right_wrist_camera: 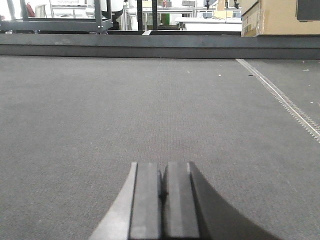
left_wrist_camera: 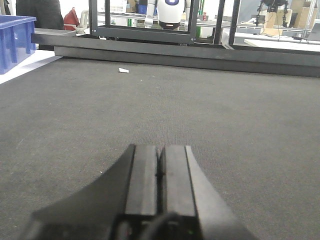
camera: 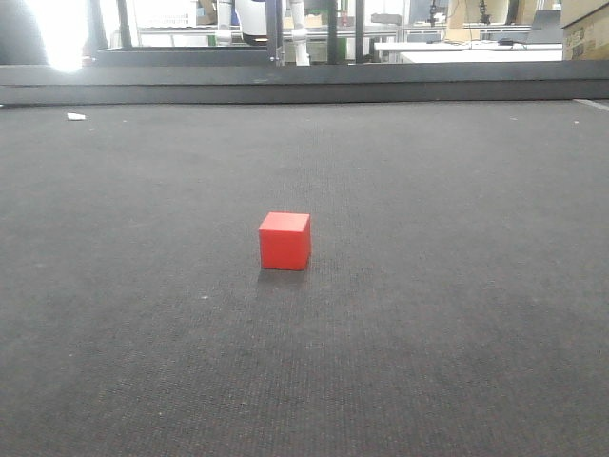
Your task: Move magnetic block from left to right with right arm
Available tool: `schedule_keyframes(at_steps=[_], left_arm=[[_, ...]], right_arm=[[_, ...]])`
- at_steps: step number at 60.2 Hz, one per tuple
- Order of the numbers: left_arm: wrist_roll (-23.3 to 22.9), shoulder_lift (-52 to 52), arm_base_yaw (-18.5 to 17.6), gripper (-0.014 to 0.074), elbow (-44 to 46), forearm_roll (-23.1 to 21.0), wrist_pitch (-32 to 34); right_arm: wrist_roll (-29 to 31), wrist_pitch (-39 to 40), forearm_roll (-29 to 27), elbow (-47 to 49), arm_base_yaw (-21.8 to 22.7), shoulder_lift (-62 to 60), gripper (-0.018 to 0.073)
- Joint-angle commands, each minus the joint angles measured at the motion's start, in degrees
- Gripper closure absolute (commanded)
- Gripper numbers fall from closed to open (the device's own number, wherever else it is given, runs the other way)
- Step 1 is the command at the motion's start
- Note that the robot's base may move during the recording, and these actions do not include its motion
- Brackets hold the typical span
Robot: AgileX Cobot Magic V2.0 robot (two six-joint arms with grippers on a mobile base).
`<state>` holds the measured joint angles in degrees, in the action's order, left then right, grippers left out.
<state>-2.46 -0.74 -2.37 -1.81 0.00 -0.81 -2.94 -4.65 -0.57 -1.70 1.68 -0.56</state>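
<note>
One magnetic block (camera: 284, 241) is seen in the front view, standing flat and alone on the dark grey mat (camera: 457, 314), near the middle of that view, with nothing touching it. The left gripper (left_wrist_camera: 161, 162) and the right gripper (right_wrist_camera: 163, 180) are each shown well above the mat, jaws pressed together and nothing between them. The block is caught in neither wrist view, so how far the right gripper lies from it cannot be told. The step in hand is judged to be the reach, not yet begun. To do it well, the right jaws should be opened wider than the cube before the descent and squared to two opposite flat faces, since a skewed pinch on the sharp edges would likely twist the cube out. It should be lifted clear of the mat's rough weave before being carried rightward, not dragged.
</note>
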Motion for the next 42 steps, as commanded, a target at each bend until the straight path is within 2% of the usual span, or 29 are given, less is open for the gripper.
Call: schedule_keyframes(at_steps=[1,42], left_arm=[[-0.2,-0.9,-0.4,0.0713,-0.6,0.0,5.2],[-0.2,-0.9,-0.4,0.0713,-0.6,0.0,5.2]], right_arm=[[0.1,5.4,0.6,0.3,0.0,-1.1,0.05],[0.1,7.3,0.6,0.3,0.0,-1.1,0.05]])
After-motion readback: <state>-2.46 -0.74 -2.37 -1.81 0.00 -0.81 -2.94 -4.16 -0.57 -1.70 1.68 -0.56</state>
